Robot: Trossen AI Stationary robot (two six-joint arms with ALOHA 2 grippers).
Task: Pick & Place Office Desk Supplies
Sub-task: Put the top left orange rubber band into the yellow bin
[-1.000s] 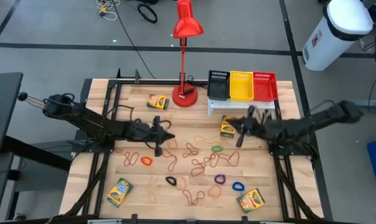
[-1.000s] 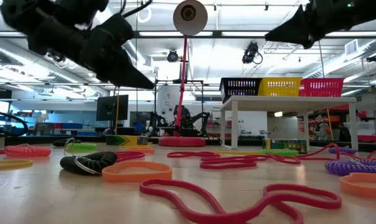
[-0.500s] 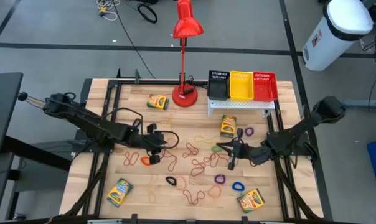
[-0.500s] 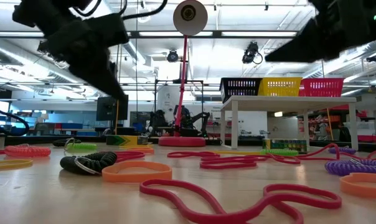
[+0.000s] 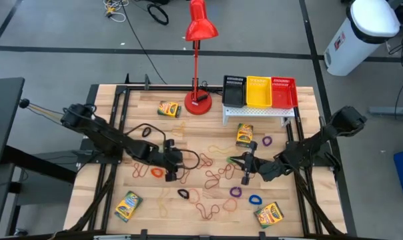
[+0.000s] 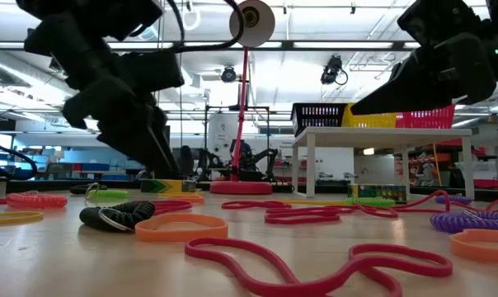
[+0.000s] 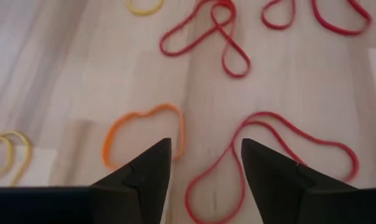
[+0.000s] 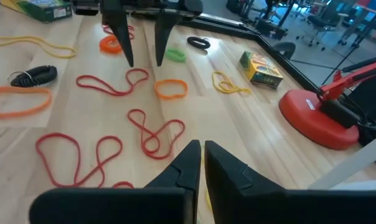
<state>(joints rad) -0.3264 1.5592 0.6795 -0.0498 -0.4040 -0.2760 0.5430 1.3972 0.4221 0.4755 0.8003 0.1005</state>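
Over the table's middle: your left gripper point(image 7: 205, 177), fingers spread and empty, sits low above a red rubber-band loop point(image 7: 272, 155) beside an orange loop point(image 7: 142, 134). Right gripper point(image 8: 199, 163), seemingly closed and empty, waits nearby. Risk: you pinch both neighbouring loops together.

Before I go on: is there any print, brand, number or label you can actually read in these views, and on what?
None can be read.
Crayon boxes: yellow-and-green print, too small to make out.
Crayon box in the right wrist view: print blurred.
White bin beyond the table: a red mark, unreadable.
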